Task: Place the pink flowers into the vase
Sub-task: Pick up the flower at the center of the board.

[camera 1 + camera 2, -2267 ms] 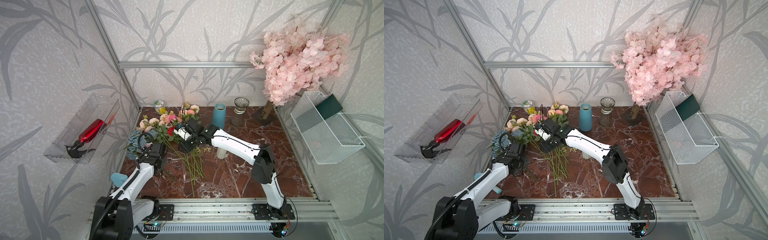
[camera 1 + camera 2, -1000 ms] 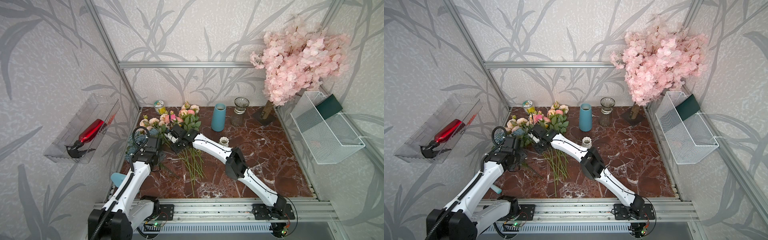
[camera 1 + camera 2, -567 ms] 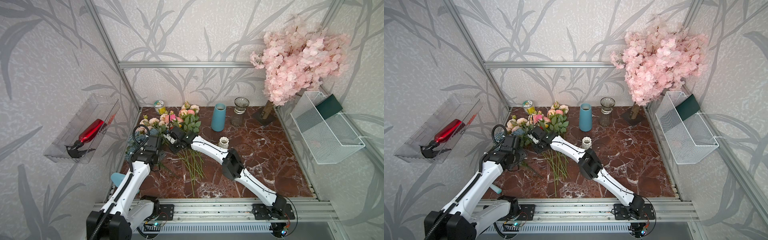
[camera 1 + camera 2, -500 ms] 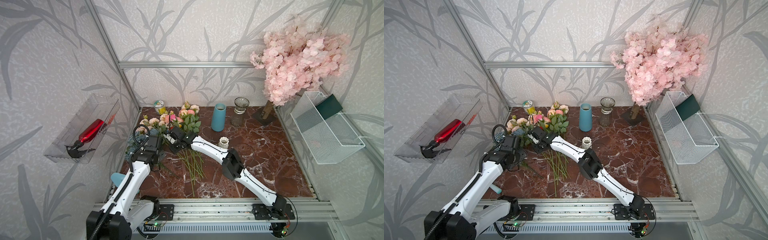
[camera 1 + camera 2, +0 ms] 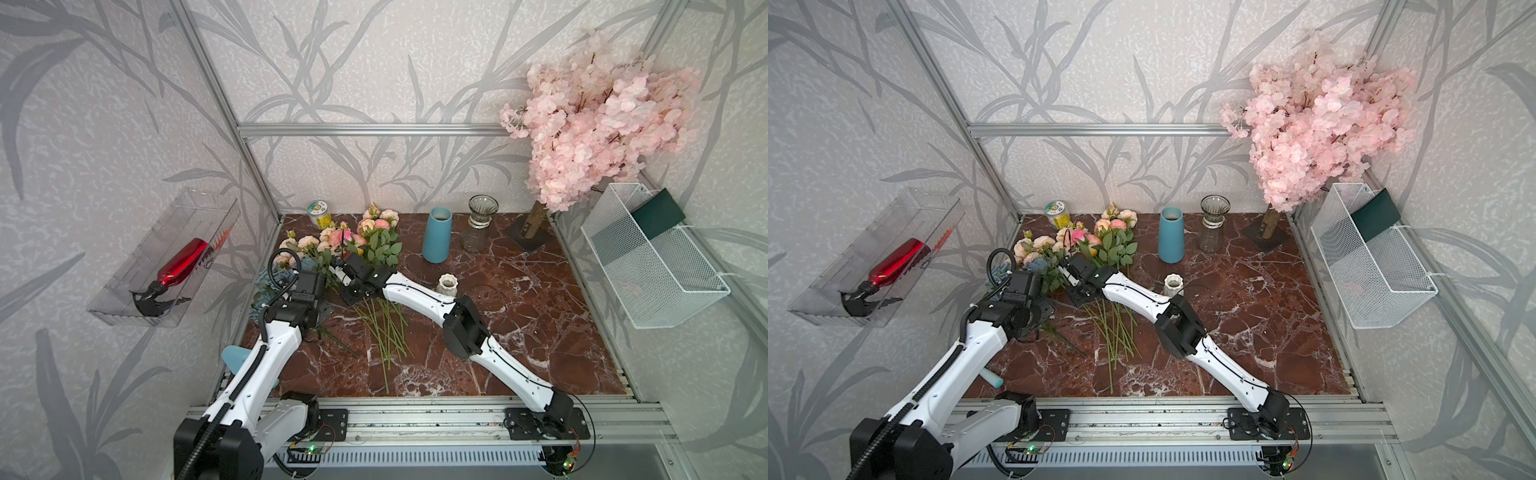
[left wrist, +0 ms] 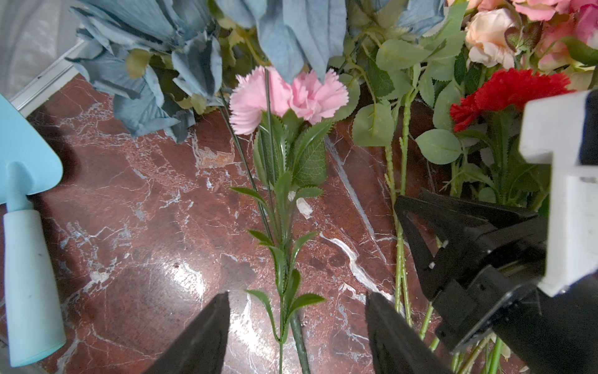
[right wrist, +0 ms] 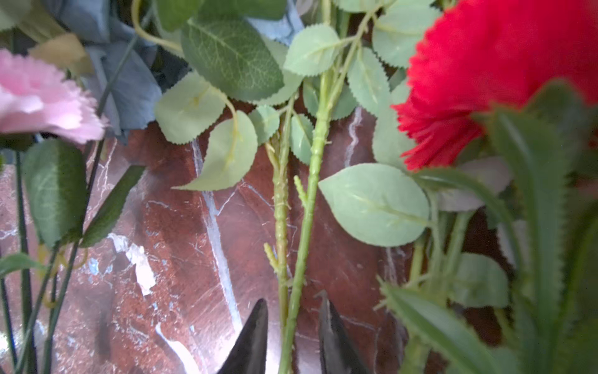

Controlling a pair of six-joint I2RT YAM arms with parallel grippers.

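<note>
- Lying flat on the table [image 5: 519,332], the pink flowers [image 5: 340,239] have their heads bunched at the far left corner and their long stems fanned toward the front rail, as both top views show.
- Blue vase [image 5: 436,235] and glass vase [image 5: 478,228] stand upright at the back, apart from the bunch. A small white pot [image 5: 446,284] sits just beside the right arm.
- Right gripper [image 7: 293,307] reaches into the bunch just below the leaves. In its wrist view its dark fingers [image 7: 255,333] stand close together on either side of two pale green stems [image 7: 301,194]. A thin gap shows at each tip, and I cannot tell whether the stems are pinched further in.
- Left gripper [image 6: 296,296] hovers low beside it with its fingers well apart, straddling the thin stem of a pink carnation [image 6: 288,97] without touching it.
- A red flower [image 7: 485,64] lies just beside the two stems. Blue hydrangeas [image 6: 145,64] overlap the carnation's head.
- A pale blue trowel [image 6: 26,226] lies on the table near the left arm.
</note>
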